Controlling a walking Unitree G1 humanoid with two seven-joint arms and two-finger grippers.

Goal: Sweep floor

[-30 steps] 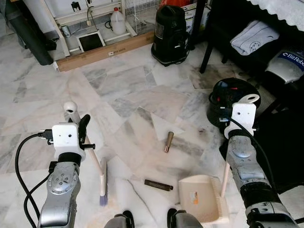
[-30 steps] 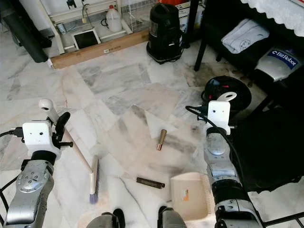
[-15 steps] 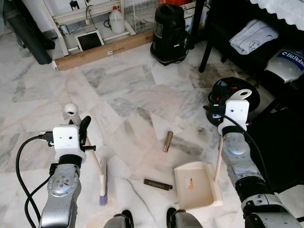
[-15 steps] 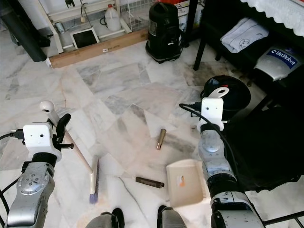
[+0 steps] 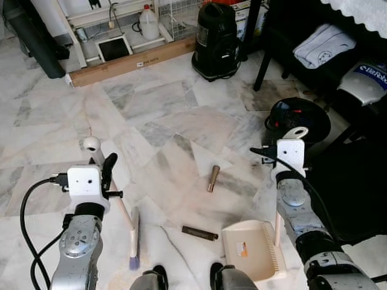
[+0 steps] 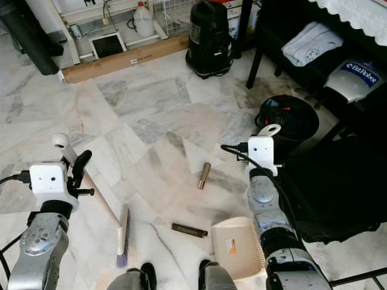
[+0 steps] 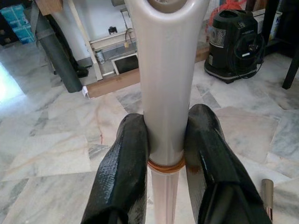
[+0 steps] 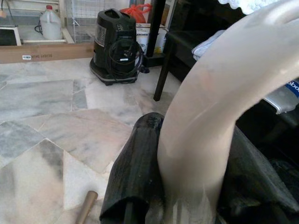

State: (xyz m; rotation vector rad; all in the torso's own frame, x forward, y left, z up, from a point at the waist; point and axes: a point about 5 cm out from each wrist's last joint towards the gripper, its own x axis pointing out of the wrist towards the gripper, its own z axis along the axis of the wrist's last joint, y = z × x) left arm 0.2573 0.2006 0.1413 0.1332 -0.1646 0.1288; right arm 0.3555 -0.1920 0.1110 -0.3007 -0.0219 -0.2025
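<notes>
A robot looks down at a pale marble floor with grey veining. Its left tool is closed tight on the cream plastic handle of a long-handled broom, black fingers pressing both sides of the shaft. The broom slants down toward the near centre, its bluish bristle head resting on the floor at near left. The right tool is clamped around the curved cream handle of a beige plastic dustpan, which sits flat on the floor at near right, its open mouth facing left.

Two pieces of debris lie between broom and dustpan. A dark brown stick-like piece lies flat just left of the dustpan's mouth, close to it but apart. A small tan cylinder lies farther off, near the middle of the floor, well apart from both tools.

Around the work area: a black canister vacuum cleaner stands at far centre, with a long flat cardboard box lying on the floor to its left. Behind the box, a white frame shelf holds a clear plastic jug. A round black appliance sits on the floor at right, just beyond the right arm and close to it. Dark furniture at far right carries folded white cloth. The robot's dark feet show at the near edge.
</notes>
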